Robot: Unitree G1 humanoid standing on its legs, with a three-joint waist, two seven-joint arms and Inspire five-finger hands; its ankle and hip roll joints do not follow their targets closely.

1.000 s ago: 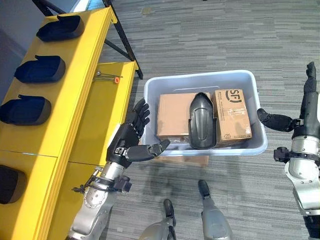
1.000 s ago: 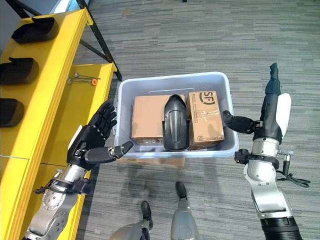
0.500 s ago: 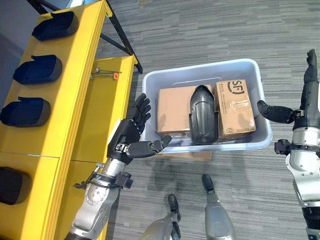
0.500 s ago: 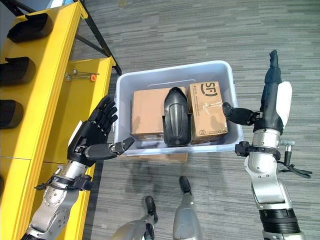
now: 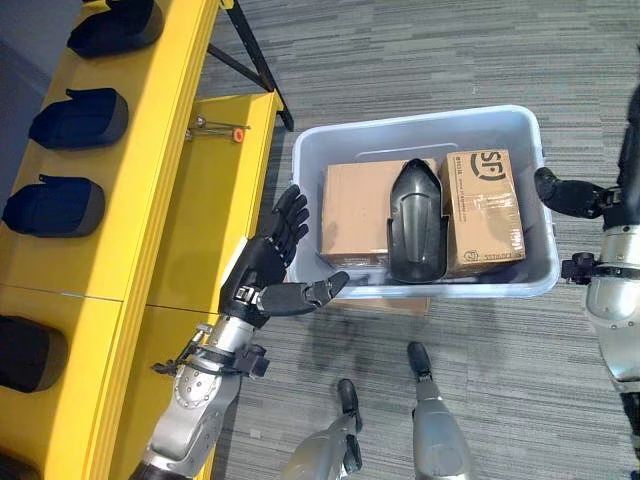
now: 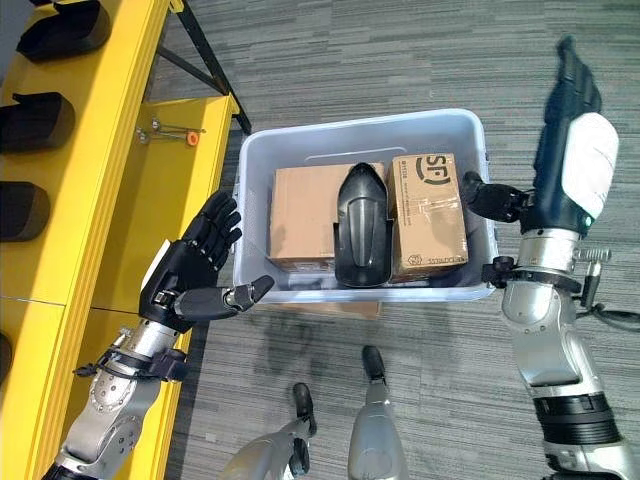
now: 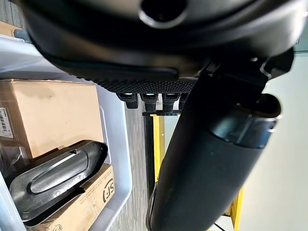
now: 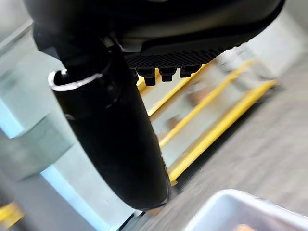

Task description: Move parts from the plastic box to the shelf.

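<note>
Broadly, a long yellow metal shelf was seen down the left side of the frame, with dark blue-black moulded shell parts lined up along its top tier and a small orange-tipped metal tool lying on its lower tier near the top. A pale blue-grey plastic box was set on a brown cardboard carton at centre right. Two brown cardboard cartons were laid side by side in it, and a black moulded plastic part was rested lengthwise across the seam between them. The left hand was held just outside the box's left wall, fingers spread apart and straight, nothing gripped. The right hand was raised beside the box's right wall, fingers straight, thumb pointed toward the rim, nothing held.
</note>
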